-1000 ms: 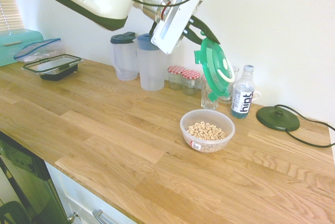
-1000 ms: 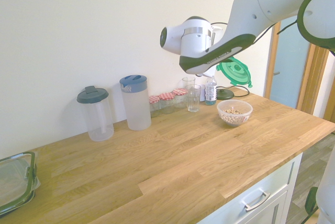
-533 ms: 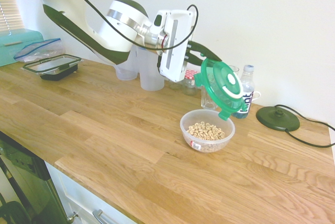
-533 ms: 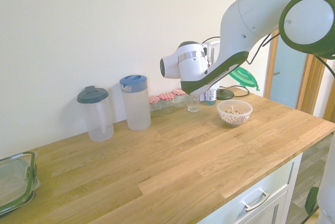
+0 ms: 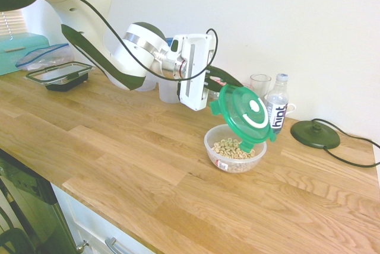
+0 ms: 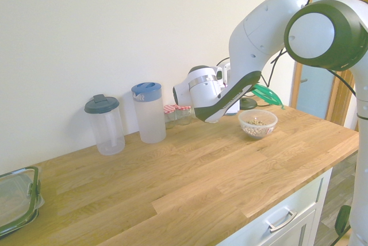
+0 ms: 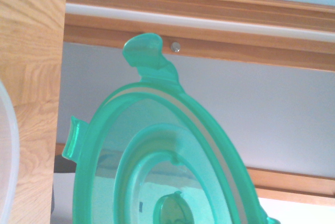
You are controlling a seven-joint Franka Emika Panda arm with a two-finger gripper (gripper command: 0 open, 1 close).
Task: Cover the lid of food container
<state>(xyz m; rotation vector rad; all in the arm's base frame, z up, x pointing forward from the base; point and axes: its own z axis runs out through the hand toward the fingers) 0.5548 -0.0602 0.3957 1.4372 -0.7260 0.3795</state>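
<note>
The round green lid point(image 5: 245, 114) with its white arc mark hangs tilted just above the far rim of the food container point(image 5: 235, 148), a small clear bowl of cereal rings with a red-white label. My gripper point(image 5: 217, 89) is shut on the lid's upper left edge. From the other side the lid point(image 6: 266, 93) shows as a green sliver behind the arm, above the bowl point(image 6: 258, 123). The wrist view is filled by the lid's underside point(image 7: 167, 166), one snap tab pointing away.
A water bottle point(image 5: 276, 111), a drinking glass point(image 5: 259, 85) and a black round base point(image 5: 314, 134) with cable stand behind the bowl. Two tall jugs point(image 6: 148, 111) and small jars point(image 6: 171, 113) line the wall. A rectangular dark-rimmed container point(image 5: 59, 75) sits far left.
The arm has come down and forward with the lid, which went from higher up to just over the bowl's far rim, tilting flatter.
</note>
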